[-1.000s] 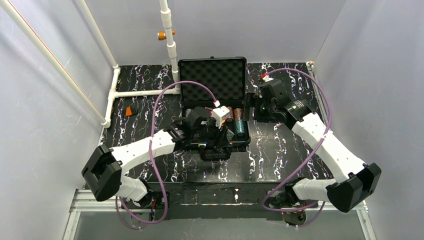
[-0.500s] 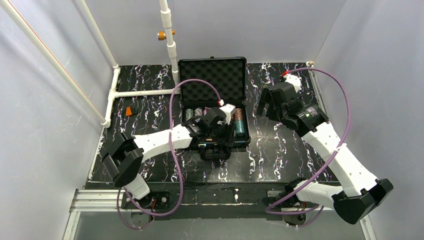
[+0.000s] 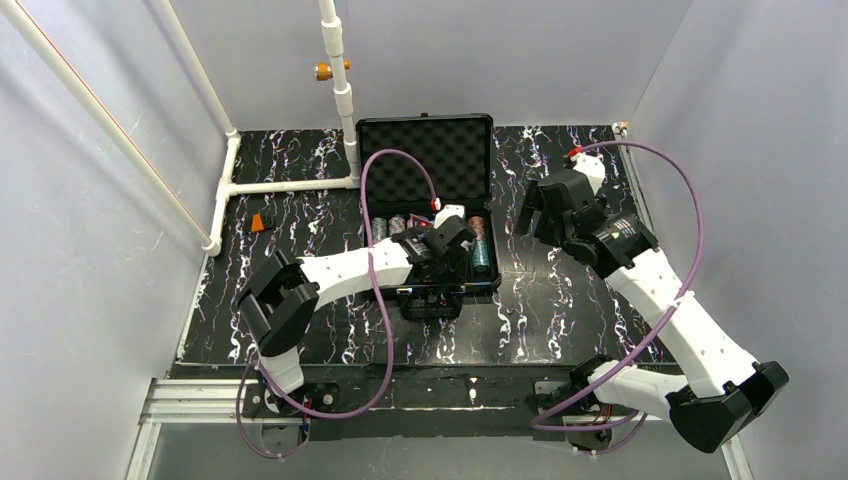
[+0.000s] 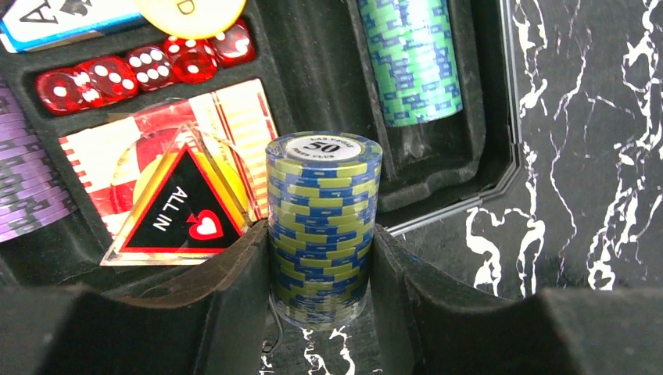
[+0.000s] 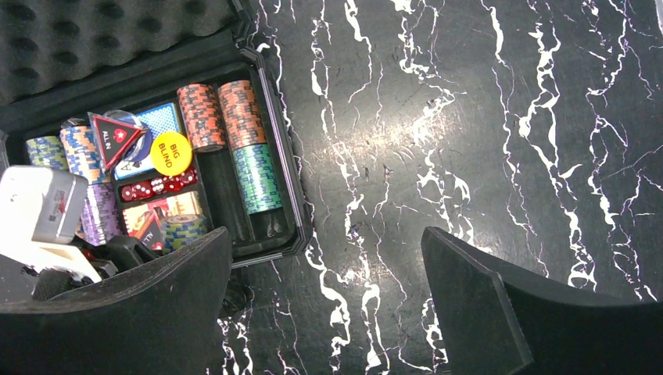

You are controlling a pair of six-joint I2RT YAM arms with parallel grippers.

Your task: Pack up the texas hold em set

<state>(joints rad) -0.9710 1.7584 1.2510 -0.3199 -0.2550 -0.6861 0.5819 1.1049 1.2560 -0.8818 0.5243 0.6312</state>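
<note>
black marbled table (image 3: pixel 540 310), pale walls (image 3: pixel 100 250); left hand (image 4: pixel 320 266) pinches chip stack (image 4: pixel 323 195) (perhaps above case (image 3: pixel 425 155)), right hand (image 5: pixel 324 250) gapes empty.

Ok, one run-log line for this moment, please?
left end effector: shut on blue-yellow chip stack, near case front edge | right end effector: open, empty, right of case | case lid: open

Overhead, I find open marbled table (image 3: pixel 560 300) right of the case (image 3: pixel 496 265); its raised lid (image 3: pixel 425 160) walls off the top centre, white pipes (image 3: pixel 290 185) bar the upper left, and my left gripper (image 4: pixel 320 234), clamping a chip stack (image 4: pixel 322 187), crowds the front slots.
</note>
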